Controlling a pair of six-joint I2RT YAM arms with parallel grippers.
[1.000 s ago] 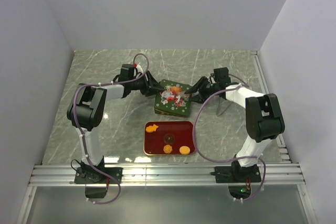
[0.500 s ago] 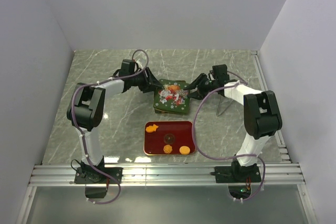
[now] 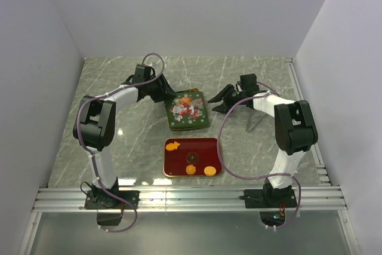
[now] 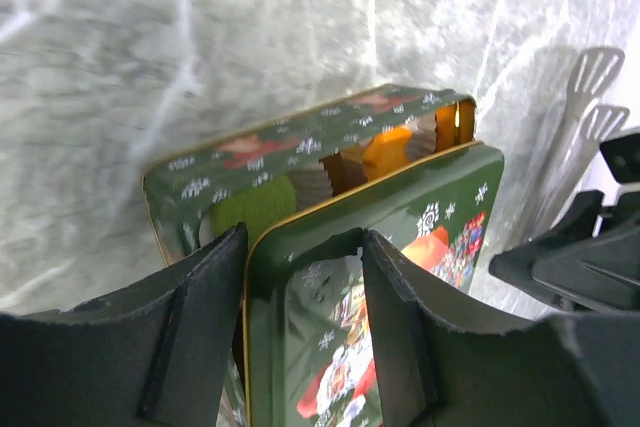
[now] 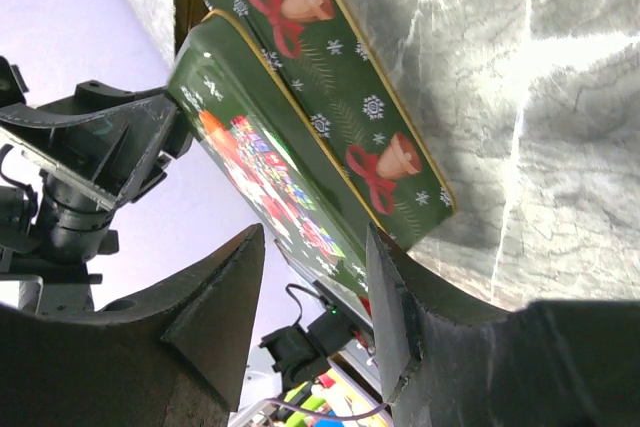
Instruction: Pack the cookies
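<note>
On the red tray (image 3: 203, 148), fish cookie (image 3: 172, 145) lies left-right (heading unclear).

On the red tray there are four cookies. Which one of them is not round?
The orange fish-shaped cookie, at the far left corner of the red tray. The other three are round discs.

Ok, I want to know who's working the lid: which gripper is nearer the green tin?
Left. The left gripper is at the tin's far-left corner, straddling the lid's edge; the right gripper hangs apart, off the tin's right side.
</note>
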